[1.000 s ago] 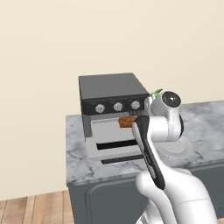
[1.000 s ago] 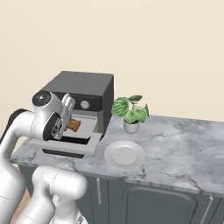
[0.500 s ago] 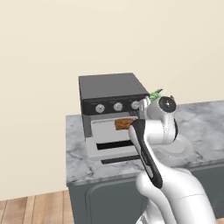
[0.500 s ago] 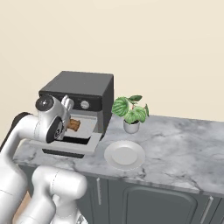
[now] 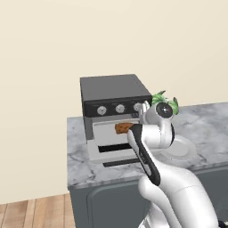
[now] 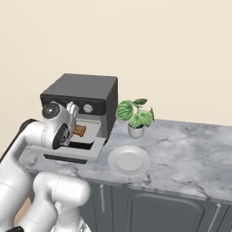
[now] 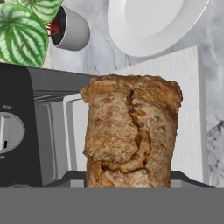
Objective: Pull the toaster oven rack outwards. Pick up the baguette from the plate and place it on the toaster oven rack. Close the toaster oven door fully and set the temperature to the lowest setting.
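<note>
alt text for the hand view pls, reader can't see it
A brown, crusty baguette fills the centre, held up close over the light-grey toaster oven rack that is pulled out of the dark toaster oven. Beyond the rack, on the marble counter, sit an empty white plate and a potted plant with striped green leaves.

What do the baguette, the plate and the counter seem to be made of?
Baguette: baked bread, going by its rough brown crust, cracked down the middle. Plate: probably glazed ceramic, being smooth, plain white and faintly glossy; plastic is possible. Counter: likely polished marble or an imitation, grey with pale veins.
</note>
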### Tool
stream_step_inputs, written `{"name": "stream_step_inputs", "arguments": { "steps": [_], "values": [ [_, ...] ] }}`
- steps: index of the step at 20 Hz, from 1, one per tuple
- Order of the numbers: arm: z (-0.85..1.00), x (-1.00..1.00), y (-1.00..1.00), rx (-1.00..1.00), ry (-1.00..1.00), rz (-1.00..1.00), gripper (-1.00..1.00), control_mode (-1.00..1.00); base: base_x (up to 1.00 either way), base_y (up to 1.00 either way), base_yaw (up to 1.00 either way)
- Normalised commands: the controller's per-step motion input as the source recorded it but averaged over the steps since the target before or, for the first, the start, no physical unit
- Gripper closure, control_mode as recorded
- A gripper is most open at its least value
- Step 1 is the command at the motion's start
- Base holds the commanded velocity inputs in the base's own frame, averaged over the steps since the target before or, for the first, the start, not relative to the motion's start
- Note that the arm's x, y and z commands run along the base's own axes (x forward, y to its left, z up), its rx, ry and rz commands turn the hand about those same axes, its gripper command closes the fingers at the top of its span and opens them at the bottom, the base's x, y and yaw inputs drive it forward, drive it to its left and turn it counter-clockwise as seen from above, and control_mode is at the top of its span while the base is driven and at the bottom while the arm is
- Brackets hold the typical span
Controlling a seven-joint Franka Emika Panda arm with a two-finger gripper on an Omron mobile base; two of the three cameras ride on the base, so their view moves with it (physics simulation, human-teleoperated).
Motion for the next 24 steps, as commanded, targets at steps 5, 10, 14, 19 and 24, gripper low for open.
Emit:
{"name": "stream_step_inputs", "arguments": {
  "steps": [5,10,14,19,24],
  "values": [
    [-0.14,0.25,0.00,0.00,0.00,0.01,1.00,-1.00,0.00,0.00,0.00],
    [-0.13,0.20,0.00,0.00,0.00,0.02,1.00,-1.00,0.00,0.00,0.00],
    [-0.13,0.18,0.00,0.00,0.00,0.03,1.00,-1.00,0.00,0.00,0.00],
    [-0.17,0.21,0.00,-0.01,0.00,0.03,1.00,-1.00,0.00,0.00,0.00],
    [-0.20,0.26,0.01,-0.02,0.00,0.03,1.00,-1.00,0.00,0.00,0.00]
  ]
}}
